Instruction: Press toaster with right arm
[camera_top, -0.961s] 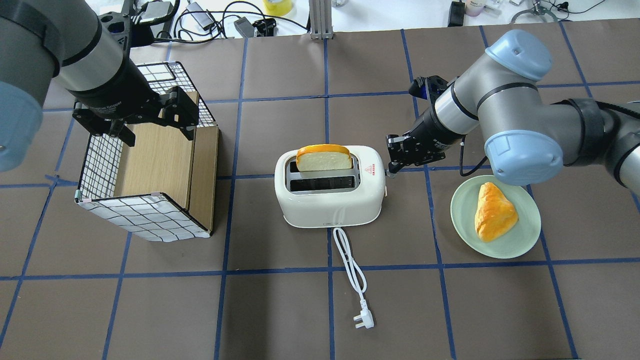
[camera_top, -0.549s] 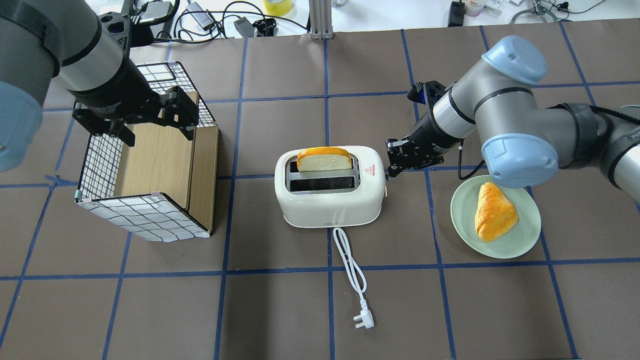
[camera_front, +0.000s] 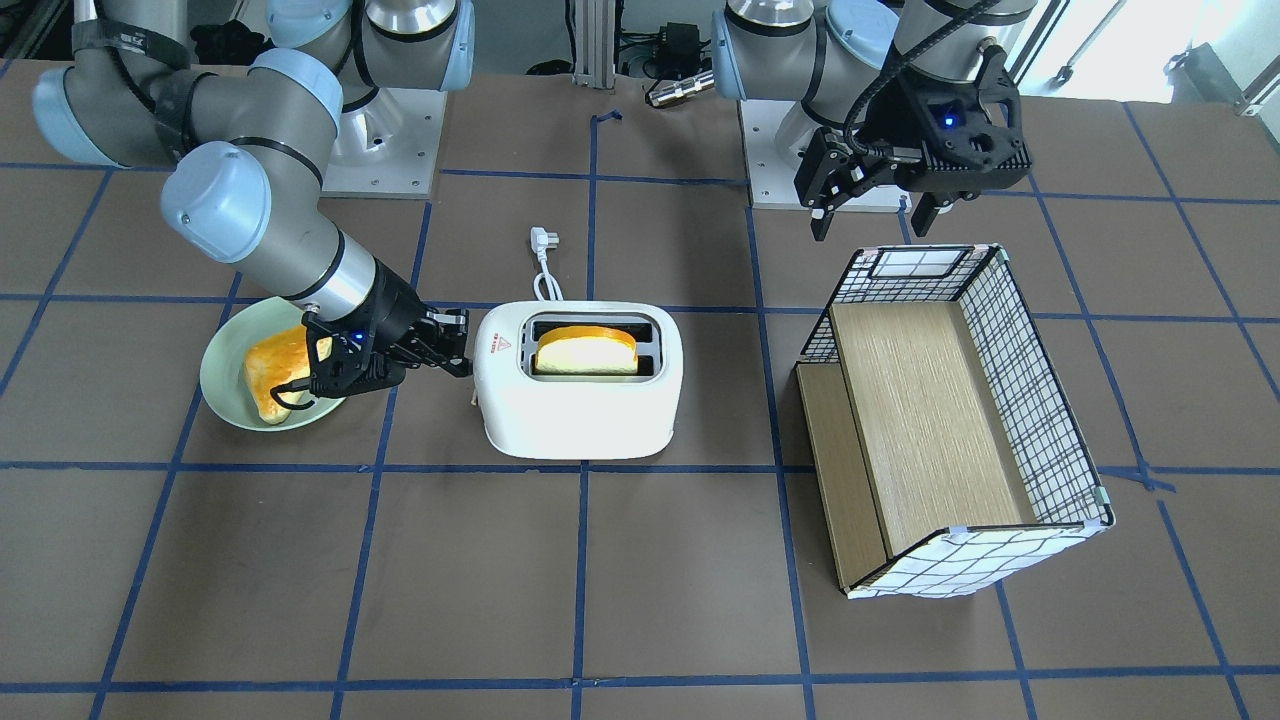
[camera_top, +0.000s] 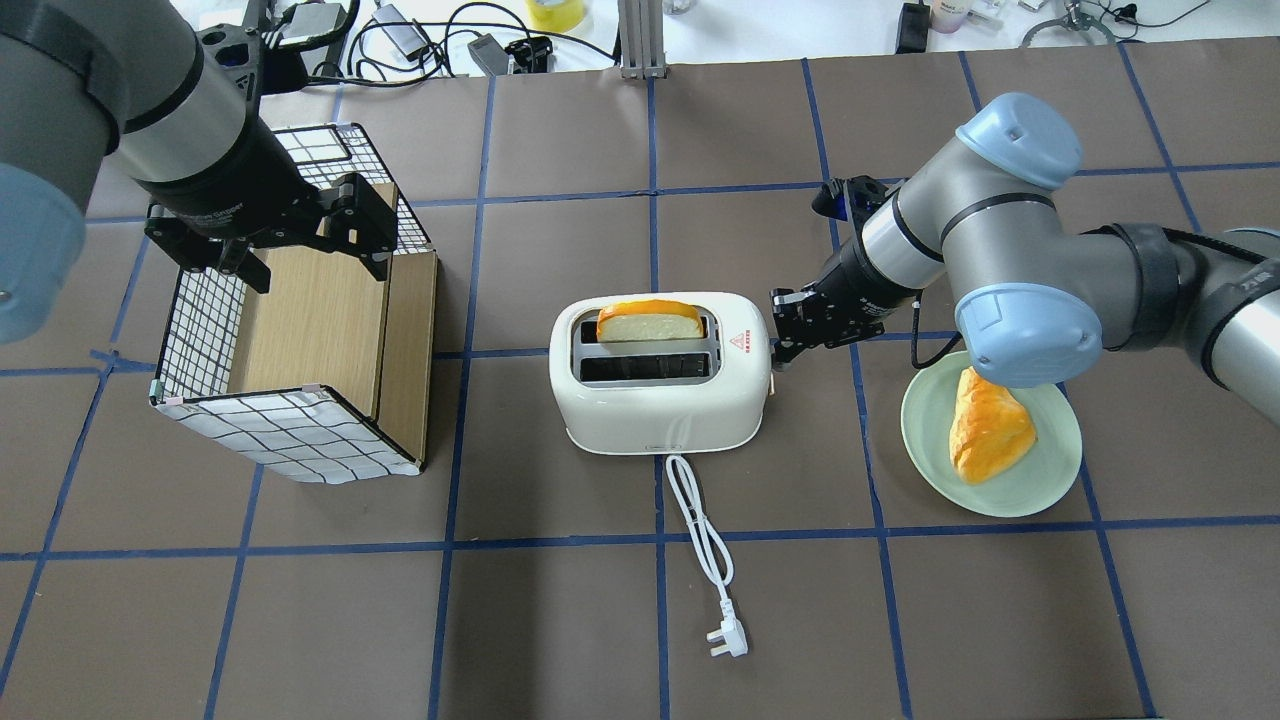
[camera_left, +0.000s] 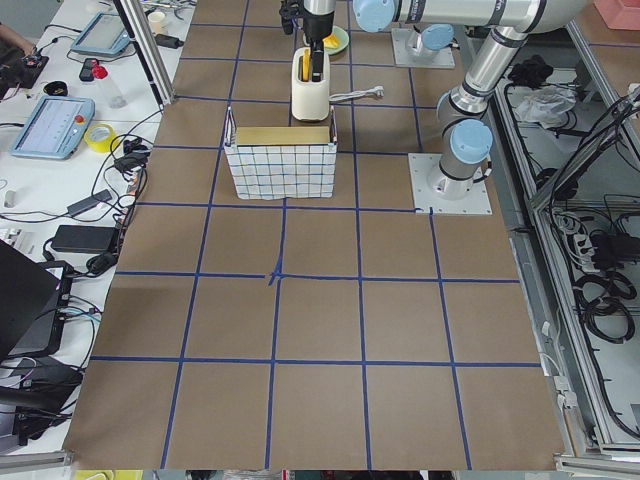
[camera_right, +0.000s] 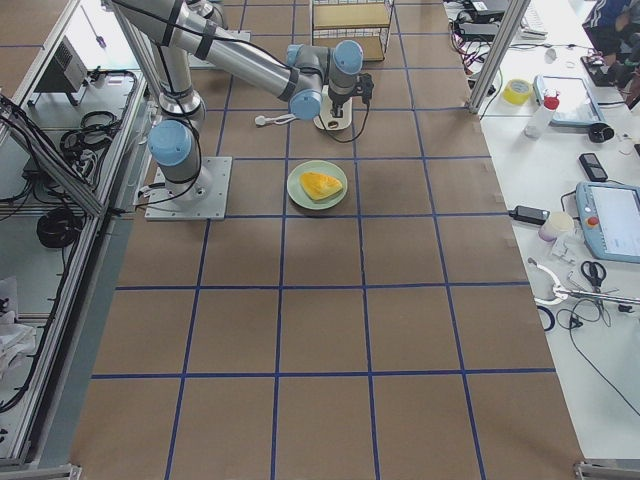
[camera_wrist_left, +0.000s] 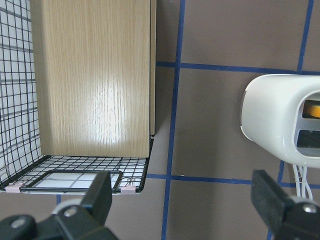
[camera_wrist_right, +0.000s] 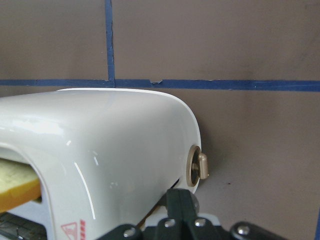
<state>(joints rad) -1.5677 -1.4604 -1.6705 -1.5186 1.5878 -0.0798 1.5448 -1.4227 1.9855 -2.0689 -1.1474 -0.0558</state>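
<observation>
- Overhead exterior: the right arm (camera_top: 1010, 250) looks to be on the pressing step. Its claw (camera_top: 782, 345), fingers pressed together, is right by the lever knob (camera_wrist_right: 198, 169).
- The toaster (camera_top: 660, 400) sits mid-table (camera_top: 560, 620), between the grid box (camera_top: 300, 430) and the green plate (camera_top: 1040, 480).
- The bread slice (camera_top: 648, 322) pokes up, so I'd guess the next move is a straight push down.
- The arm reaches in low, wrist tilted down. The left claw (camera_top: 315, 262) hovers spread over the box.
</observation>
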